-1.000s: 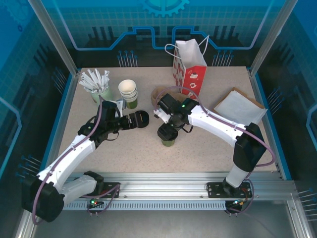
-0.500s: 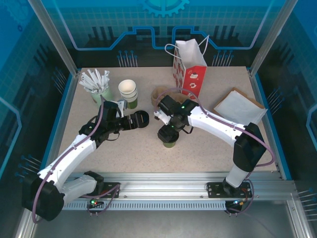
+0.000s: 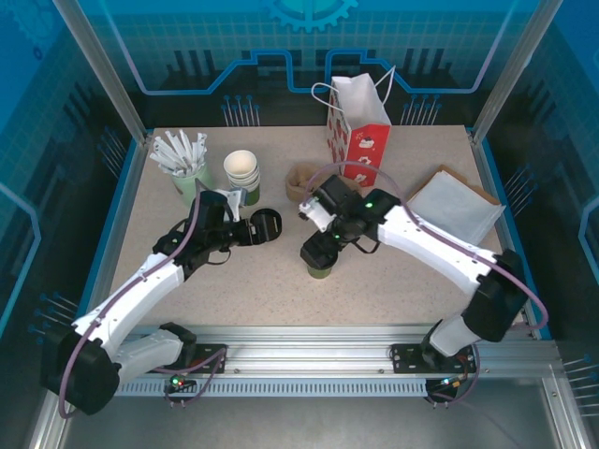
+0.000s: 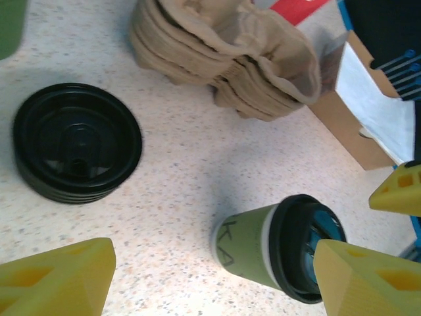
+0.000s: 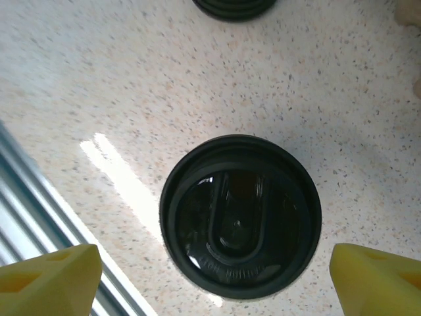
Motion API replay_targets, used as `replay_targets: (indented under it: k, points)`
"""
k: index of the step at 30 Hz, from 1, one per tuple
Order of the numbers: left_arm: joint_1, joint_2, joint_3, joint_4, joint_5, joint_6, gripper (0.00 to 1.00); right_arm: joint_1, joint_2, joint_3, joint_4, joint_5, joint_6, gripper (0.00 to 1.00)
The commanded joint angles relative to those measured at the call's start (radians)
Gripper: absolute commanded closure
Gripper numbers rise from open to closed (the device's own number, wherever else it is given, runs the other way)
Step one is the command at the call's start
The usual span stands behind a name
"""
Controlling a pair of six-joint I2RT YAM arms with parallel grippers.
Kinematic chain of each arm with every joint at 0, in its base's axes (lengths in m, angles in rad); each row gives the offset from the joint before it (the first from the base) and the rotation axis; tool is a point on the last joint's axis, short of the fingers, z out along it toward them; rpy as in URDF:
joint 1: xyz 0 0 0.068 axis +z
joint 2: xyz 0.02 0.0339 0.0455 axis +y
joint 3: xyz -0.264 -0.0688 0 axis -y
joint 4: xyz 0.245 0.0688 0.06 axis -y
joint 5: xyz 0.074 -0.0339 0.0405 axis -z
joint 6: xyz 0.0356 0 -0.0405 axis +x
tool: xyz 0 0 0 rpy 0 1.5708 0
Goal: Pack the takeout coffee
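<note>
Small olive-green paper cup with round black plastic lid stands upright mid-table, at 4 o'clock from the stack of bare black lids. Right gripper hangs directly above it, jaws spread, not touching. Left gripper is also spread and empty.

Dark letters on green side of takeout coffee, cut off, perhaps "KA"; no other text legible

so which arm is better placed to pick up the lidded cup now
Right. The right end effector hangs open directly over the takeout coffee, fingers either side of it. The left end effector sits aside, by the pile of lids.
</note>
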Motion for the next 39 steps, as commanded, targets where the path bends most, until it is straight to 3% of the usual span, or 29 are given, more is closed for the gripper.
replay_targets:
  k: [1,7,12,19,30,39]
  points:
    - [-0.046,0.051,-0.028,0.089,0.102,-0.023,0.19,-0.11,-0.063,-0.084,0.04,-0.172,0.038,0.1]
    - [-0.156,0.203,0.042,0.087,0.166,0.007,0.17,-0.249,-0.094,-0.237,0.156,-0.342,0.079,0.14]
    - [-0.179,0.297,0.076,0.098,0.202,0.006,0.18,-0.309,-0.089,-0.296,0.224,-0.411,0.091,0.18]
    - [-0.184,0.351,0.097,0.09,0.205,0.008,0.22,-0.328,-0.031,-0.31,0.267,-0.434,0.091,0.23]
    - [-0.183,0.382,0.078,0.066,0.179,0.021,0.38,-0.351,0.011,-0.358,0.293,-0.414,0.086,0.37]
    - [-0.183,0.391,0.014,0.096,0.143,-0.001,0.42,-0.352,0.03,-0.436,0.348,-0.403,0.105,0.44]
